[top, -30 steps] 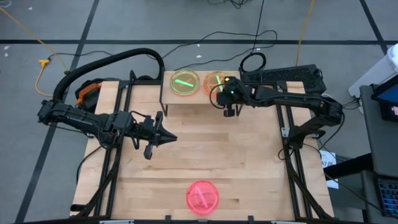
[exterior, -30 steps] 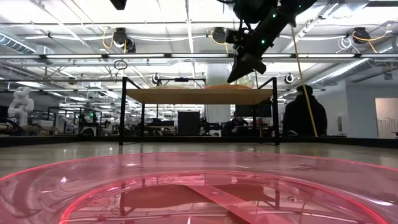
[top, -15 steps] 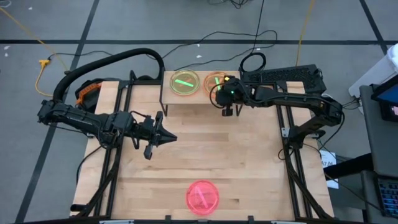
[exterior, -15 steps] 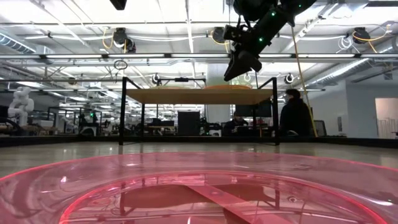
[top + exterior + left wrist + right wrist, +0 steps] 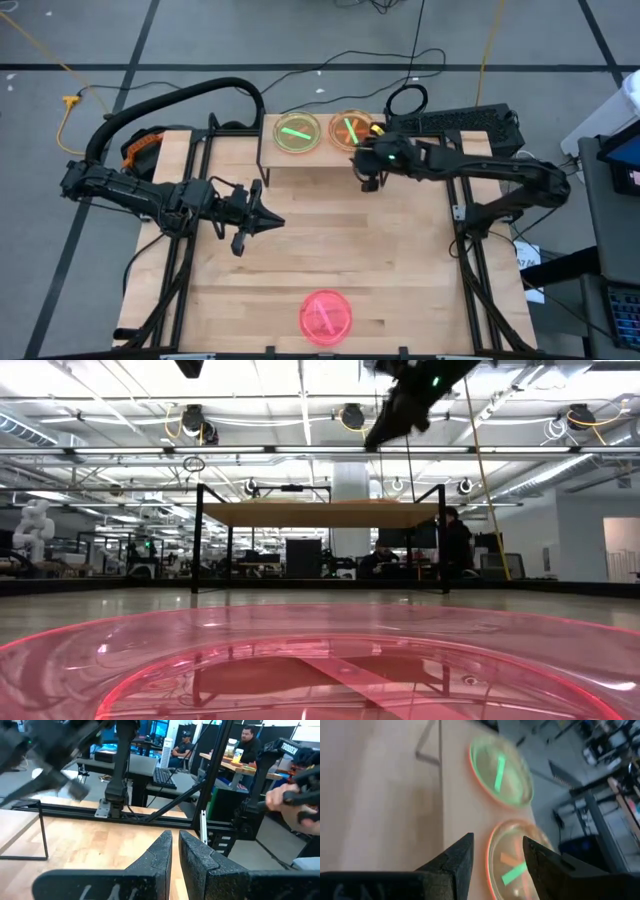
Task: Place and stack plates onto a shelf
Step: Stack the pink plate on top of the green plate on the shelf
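The shelf (image 5: 320, 158) stands at the table's far edge. On it lie a green plate (image 5: 298, 133) and, to its right, an orange plate (image 5: 348, 131) with a green streak, both flat. A pink plate (image 5: 326, 317) lies flat on the table near its front edge and fills the bottom of the low view (image 5: 320, 670). My right gripper (image 5: 368, 178) is open, high above the shelf's right end (image 5: 385, 430). In its wrist view the orange plate (image 5: 517, 860) shows below the open fingers, apart from them. My left gripper (image 5: 270, 222) is shut over the table's left middle, holding nothing.
Bare tabletop (image 5: 400, 260) lies between the shelf and the pink plate. Black frame rails (image 5: 470, 280) run along the table's left and right sides. People sit and stand in the room beyond the table (image 5: 455, 550).
My right gripper has opened; the orange plate stays flat on the shelf beside the green one. The gripper has risen and drawn back toward the table's right edge, so the orange plate now shows almost whole from above.
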Available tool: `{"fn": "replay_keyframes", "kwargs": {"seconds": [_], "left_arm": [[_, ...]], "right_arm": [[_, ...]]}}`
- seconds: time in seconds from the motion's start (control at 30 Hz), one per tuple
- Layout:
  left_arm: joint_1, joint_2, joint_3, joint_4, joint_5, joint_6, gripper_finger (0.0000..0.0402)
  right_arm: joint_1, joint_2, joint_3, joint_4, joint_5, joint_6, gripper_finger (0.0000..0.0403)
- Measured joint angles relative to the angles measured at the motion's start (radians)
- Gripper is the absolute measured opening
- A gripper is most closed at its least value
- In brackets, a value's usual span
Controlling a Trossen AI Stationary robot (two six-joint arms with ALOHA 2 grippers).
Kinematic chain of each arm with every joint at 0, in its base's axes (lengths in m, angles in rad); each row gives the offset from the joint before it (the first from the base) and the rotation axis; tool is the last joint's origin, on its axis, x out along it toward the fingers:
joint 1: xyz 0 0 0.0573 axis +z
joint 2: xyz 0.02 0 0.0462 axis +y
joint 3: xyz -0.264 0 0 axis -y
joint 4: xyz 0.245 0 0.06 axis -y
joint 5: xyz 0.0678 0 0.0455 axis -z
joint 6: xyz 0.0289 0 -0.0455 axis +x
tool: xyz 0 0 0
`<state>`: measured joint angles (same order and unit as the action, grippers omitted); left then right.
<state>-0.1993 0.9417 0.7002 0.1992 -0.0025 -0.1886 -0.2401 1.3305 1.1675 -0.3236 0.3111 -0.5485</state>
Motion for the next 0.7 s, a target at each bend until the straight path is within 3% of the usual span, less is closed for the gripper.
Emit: {"fn": "replay_keyframes", "kwargs": {"seconds": [0.17, 0.3, 0.47, 0.7], "left_arm": [[0.000, 0.000, 0.000, 0.007, 0.000, -0.081, 0.0037], [-0.007, 0.002, 0.000, 0.005, 0.000, -0.131, 0.0037], [-0.048, 0.079, 0.001, -0.039, 0.000, -0.222, 0.0037], [-0.135, 0.299, 0.001, -0.043, 0.001, -0.353, 0.0037]], "right_arm": [[0.107, -0.124, 0.000, -0.033, -0.009, 0.122, 0.0155], [0.212, -0.209, -0.041, -0.052, -0.085, 0.241, 0.0155], [0.348, -0.298, -0.189, -0.049, -0.008, 0.368, 0.0155], [0.482, -0.397, -0.441, 0.031, 0.056, 0.583, 0.0155]]}}
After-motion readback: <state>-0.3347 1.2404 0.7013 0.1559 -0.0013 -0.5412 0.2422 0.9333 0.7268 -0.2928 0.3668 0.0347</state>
